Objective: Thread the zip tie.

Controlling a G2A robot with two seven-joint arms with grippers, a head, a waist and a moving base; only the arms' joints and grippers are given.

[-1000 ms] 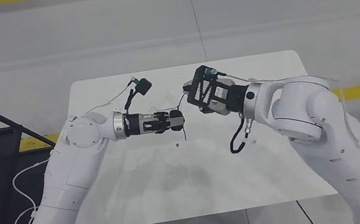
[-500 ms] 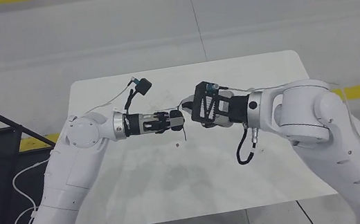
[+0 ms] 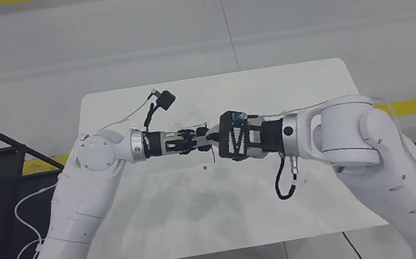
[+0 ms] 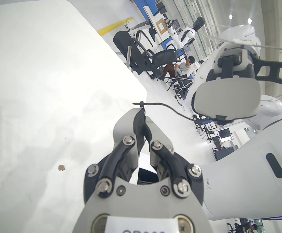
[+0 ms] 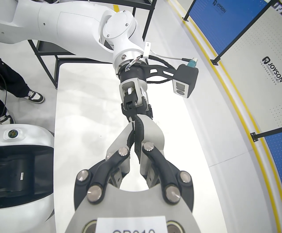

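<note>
Item: zip tie (image 4: 141, 103), black, held in the air above the white table (image 3: 306, 187), between the two arms. Step in hand, as we judge it: feeding the tail through the locking head. Left gripper (image 4: 142, 117): jaws pinched narrow on the strap just beneath the head, which stands clear above the fingertips. Right gripper (image 5: 134, 128): jaws likewise closed to a sliver, a thin black strand nipped at their tips (we take it for the tail end), facing the left gripper nearly tip to tip. In the left wrist view a strand crosses the head and a short stub shows on its far side; whether it has passed through the slot or merely lies behind it we cannot tell. Next move wants: a small, straight feed along the slot's axis, the left grip held steady.
</note>
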